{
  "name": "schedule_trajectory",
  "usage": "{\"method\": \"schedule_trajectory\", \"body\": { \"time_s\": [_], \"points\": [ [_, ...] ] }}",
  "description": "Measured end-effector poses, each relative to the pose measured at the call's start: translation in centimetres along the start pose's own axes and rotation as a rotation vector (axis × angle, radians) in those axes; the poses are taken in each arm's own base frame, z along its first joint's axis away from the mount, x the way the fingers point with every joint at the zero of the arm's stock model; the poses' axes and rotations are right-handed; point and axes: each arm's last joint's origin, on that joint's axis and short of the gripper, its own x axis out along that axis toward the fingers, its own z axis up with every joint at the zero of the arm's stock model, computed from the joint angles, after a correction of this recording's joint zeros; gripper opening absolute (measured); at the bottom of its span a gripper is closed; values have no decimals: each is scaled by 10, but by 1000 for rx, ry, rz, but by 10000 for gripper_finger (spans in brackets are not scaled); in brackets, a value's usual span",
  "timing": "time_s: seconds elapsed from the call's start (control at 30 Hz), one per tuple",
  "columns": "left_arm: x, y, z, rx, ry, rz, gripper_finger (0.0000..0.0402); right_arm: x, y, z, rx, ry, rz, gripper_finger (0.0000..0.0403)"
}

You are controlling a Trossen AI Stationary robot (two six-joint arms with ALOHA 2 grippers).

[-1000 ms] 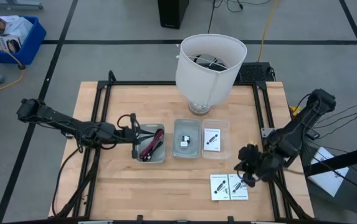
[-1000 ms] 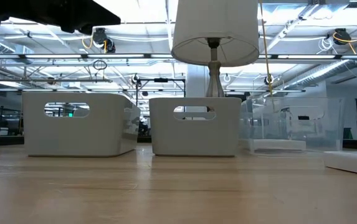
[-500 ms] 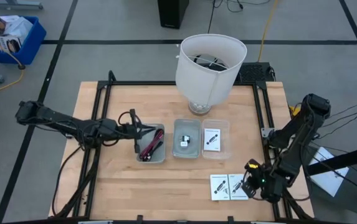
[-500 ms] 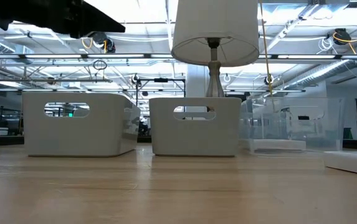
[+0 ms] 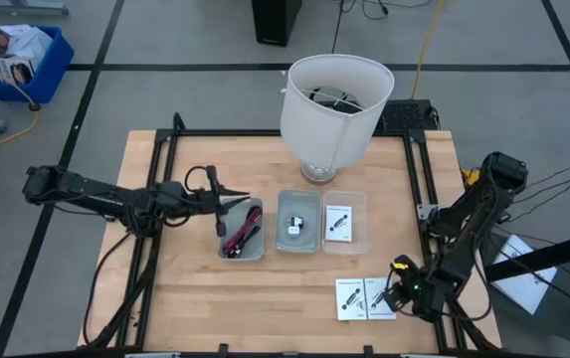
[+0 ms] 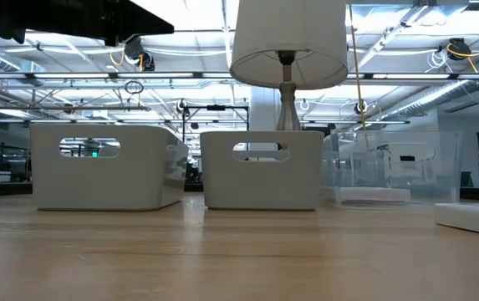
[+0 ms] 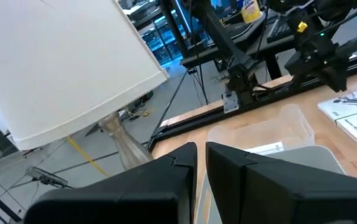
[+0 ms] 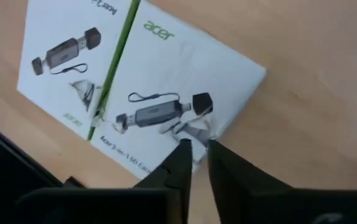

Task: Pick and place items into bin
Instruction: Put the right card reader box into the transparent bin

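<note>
"acer" in green reads on the flat white card packet with a printed card-reader picture. Smaller black line along its edge starts "Acer 2-in-1"; rest unreadable.

The wooden table carries three bins in a row: left bin, middle bin, clear bin. A lamp stands behind; two packets lie flat, seemingly side by side.

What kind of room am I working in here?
Likely a robotics lab or industrial workshop: exposed ceiling trusses with strip lights, floor tape lines, and a framed wooden workbench carrying sorting bins.
</note>
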Motion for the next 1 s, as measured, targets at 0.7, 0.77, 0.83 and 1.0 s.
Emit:
{"method": "schedule_trajectory", "body": {
  "time_s": [0.7, 0.77, 0.83, 1.0],
  "points": [
    [0, -3, -6, -56, 61, -26, 42, 31, -23, 9, 23, 45, -34, 110],
    [0, -3, -7, -68, 73, -30, 42, 37, -27, 10, 13, 40, -69, 102],
    [0, -3, -8, -76, 80, -33, 42, 40, -29, 10, -4, 37, -93, 93],
    [0, -4, -9, -90, 96, -38, 42, 42, -30, 9, -55, 43, -99, 46]
  ]
}}
